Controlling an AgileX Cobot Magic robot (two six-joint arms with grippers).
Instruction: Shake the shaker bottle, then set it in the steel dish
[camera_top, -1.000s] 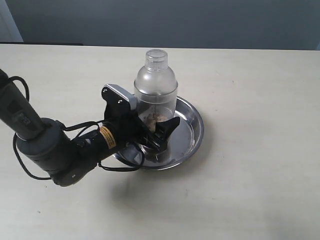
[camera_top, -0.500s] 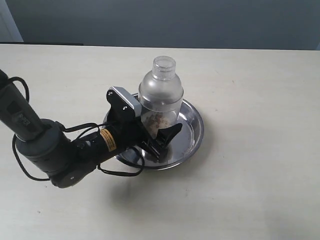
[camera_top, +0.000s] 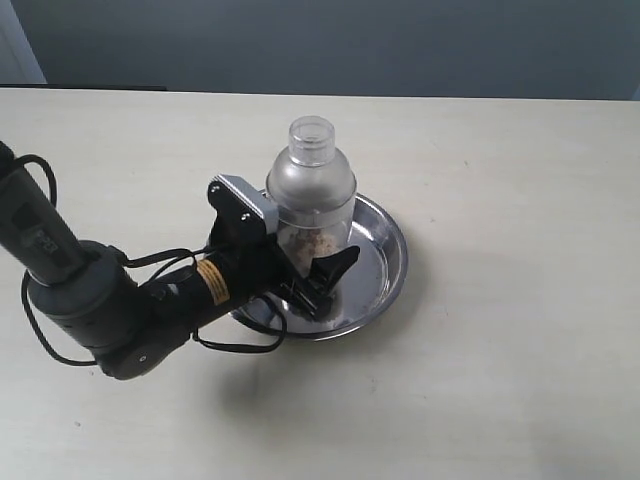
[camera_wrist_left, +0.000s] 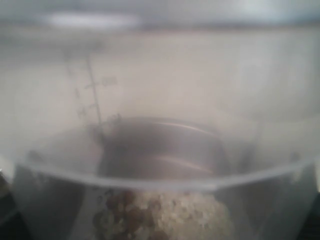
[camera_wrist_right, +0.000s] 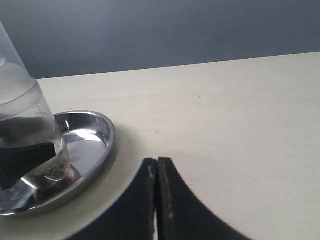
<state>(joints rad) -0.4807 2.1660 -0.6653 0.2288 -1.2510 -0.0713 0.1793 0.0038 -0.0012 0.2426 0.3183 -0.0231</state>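
Observation:
The shaker bottle (camera_top: 311, 185), frosted clear plastic with brownish granules (camera_wrist_left: 160, 220) at its bottom, stands nearly upright over the left part of the steel dish (camera_top: 395, 255). My left gripper (camera_top: 318, 262) is shut on its lower body; one black finger (camera_top: 338, 268) shows in front and the other is hidden behind it. In the right wrist view the bottle (camera_wrist_right: 25, 110) has its base down inside the dish (camera_wrist_right: 97, 145), but whether it touches the bottom I cannot tell. My right gripper (camera_wrist_right: 157, 165) is shut and empty, over the table beside the dish.
The dish sits on a pale beige table (camera_top: 500, 350). The left arm's grey body and black cables (camera_top: 110, 310) are held above the table left of the dish. A dark wall runs behind the table's far edge.
The bottle has stayed at about the same height over the dish. Half a second ago it leaned to the right; now it is back to the left and more upright.

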